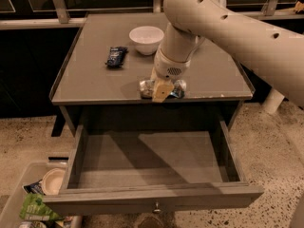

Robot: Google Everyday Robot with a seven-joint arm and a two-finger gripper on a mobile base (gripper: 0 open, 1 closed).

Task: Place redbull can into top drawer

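The redbull can (177, 90) at the counter's (90, 82) edge, above the open top drawer (142, 161), is being covered by the hand (160, 92), grip untellable.

Thick cream arm (237, 30) dotted with small dark holes, reaching in from the right, bent high at the elbow, round wrist (173, 61) dropping steeply, gripper (161, 90) at its lower end, pointed downward, mid-scene
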